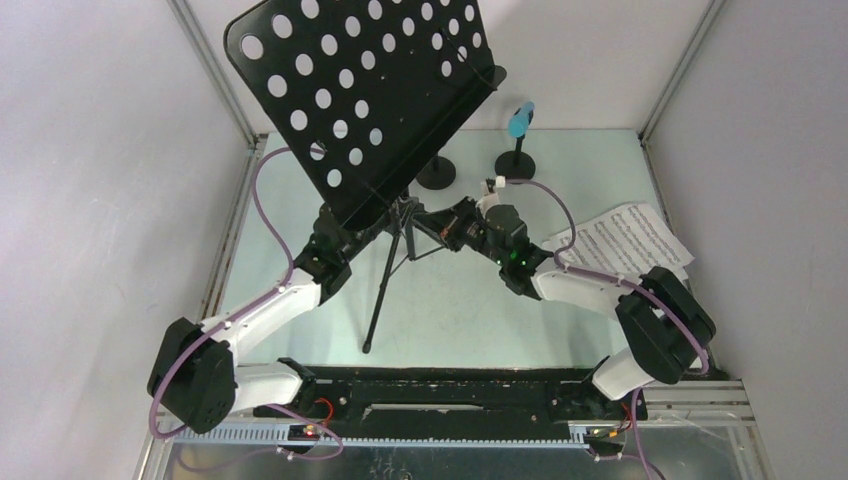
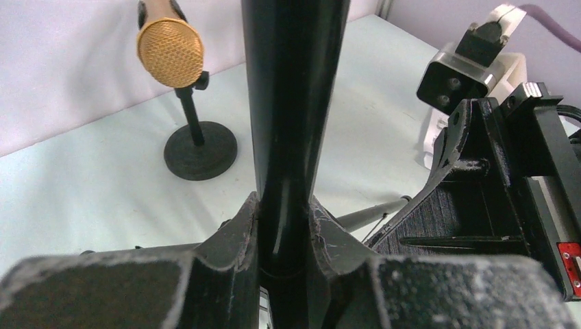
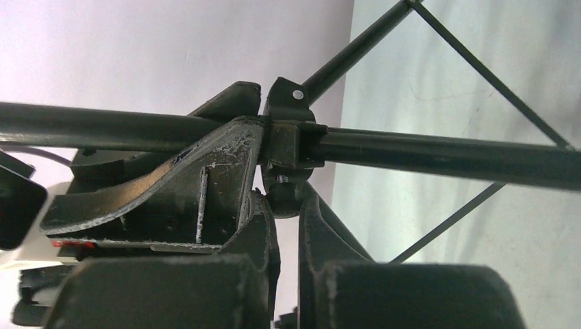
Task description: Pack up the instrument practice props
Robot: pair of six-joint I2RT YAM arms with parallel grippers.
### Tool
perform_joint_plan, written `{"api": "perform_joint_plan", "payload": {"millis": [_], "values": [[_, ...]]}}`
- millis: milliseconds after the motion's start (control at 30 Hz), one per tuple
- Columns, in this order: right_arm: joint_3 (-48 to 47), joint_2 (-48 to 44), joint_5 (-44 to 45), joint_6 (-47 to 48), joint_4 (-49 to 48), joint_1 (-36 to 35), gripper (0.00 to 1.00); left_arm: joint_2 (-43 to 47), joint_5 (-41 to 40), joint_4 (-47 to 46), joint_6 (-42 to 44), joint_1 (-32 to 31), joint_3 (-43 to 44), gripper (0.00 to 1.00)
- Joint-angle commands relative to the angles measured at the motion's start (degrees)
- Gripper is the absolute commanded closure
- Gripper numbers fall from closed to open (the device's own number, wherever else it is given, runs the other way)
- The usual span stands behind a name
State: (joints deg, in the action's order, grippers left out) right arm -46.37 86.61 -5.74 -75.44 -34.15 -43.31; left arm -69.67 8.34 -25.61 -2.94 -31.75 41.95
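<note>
The black music rack [image 1: 360, 90] stands at the back with its perforated desk tilted and its tripod legs [image 1: 385, 290] spread. My left gripper [image 2: 284, 229] is shut on the rack's upright pole [image 2: 291, 103]; seen from above, this left gripper [image 1: 340, 235] sits under the desk's lower edge. My right gripper [image 3: 283, 204] is shut on the small knob under the pole's collar [image 3: 288, 147], and from above the right gripper [image 1: 432, 222] meets the pole from the right. A tan microphone [image 2: 170, 51] sits in a round-based holder [image 2: 200, 151]. A light-blue microphone [image 1: 518, 120] sits in another holder [image 1: 515, 165]. White sheet-music pages [image 1: 625, 235] lie at the right.
White walls and metal corner posts [image 1: 215, 75] close in the pale green table [image 1: 460, 310]. The right arm's cable [image 1: 560, 205] loops over the table near the pages. The arms' base rail [image 1: 430, 400] runs along the near edge.
</note>
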Motion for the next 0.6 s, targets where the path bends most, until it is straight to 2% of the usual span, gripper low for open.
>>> {"api": "perform_joint_plan", "payload": {"millis": [0, 100, 267, 500, 567], "values": [[-7.20, 4.10, -10.49, 13.35, -3.65, -0.02, 1.00, -3.50, 4.55, 13.26, 0.64, -3.66, -0.30, 1.00], [-9.58, 2.58, -9.53, 24.58, 2.79, -0.66, 1.00, -3.00, 4.35, 12.96, 0.68, -3.67, -0.76, 1.00], [-14.46, -0.11, 3.01, 49.95, 18.37, -5.45, 1.00, -2.61, 4.81, 12.07, 0.50, -3.67, -1.36, 1.00], [-14.98, -1.00, 15.50, 74.72, 19.36, -11.45, 1.00, -2.78, 5.55, 11.12, 0.30, -3.67, -2.50, 1.00], [-14.97, -0.92, 20.46, 84.89, 18.49, -14.16, 1.00, -2.51, 5.40, 11.02, 0.30, -3.63, -2.66, 1.00]]}}
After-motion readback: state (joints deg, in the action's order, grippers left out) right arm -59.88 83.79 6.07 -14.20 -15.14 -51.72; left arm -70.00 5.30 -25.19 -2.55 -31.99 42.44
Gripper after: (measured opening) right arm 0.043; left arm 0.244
